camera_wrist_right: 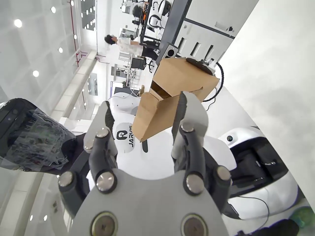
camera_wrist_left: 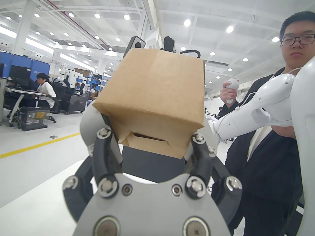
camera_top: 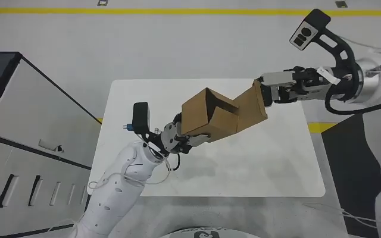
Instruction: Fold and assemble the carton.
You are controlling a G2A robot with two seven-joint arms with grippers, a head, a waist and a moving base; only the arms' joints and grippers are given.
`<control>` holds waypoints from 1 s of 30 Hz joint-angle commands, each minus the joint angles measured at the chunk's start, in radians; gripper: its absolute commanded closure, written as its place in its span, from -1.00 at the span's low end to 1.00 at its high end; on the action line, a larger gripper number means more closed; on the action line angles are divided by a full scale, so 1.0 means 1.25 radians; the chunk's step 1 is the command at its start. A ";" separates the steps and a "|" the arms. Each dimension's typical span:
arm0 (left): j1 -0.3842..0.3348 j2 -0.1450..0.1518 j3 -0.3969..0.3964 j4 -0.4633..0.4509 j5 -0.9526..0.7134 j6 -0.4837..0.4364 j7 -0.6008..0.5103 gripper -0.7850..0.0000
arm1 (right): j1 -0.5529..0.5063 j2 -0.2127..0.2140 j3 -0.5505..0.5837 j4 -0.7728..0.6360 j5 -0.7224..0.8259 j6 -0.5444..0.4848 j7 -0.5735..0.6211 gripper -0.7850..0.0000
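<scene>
A pale grey floor crossed by a yellow line lies under a white table; a dark-framed cabinet stands beside it. Overhead, a white ceiling carries round lights; blue partitions and desks stand far off.

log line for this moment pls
stage: fold in progress | carton: part-formed, over table | left end effector: shut on carton end | right end effector: open, straddling flap
</scene>
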 commanded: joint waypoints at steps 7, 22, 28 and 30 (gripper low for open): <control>0.002 -0.001 0.000 -0.001 0.009 -0.006 -0.002 1.00 | 0.011 0.001 -0.013 0.006 0.006 0.004 -0.005 0.49; 0.005 0.000 -0.009 -0.007 0.048 0.007 -0.018 1.00 | 0.047 0.013 -0.062 -0.002 -0.031 0.047 0.032 0.43; 0.009 0.002 -0.015 -0.011 0.072 0.017 -0.025 1.00 | 0.079 0.033 -0.102 -0.002 -0.039 0.052 0.027 0.49; 0.011 0.002 -0.015 -0.013 0.077 0.019 -0.023 1.00 | 0.092 0.042 -0.117 -0.002 -0.038 0.054 0.025 0.40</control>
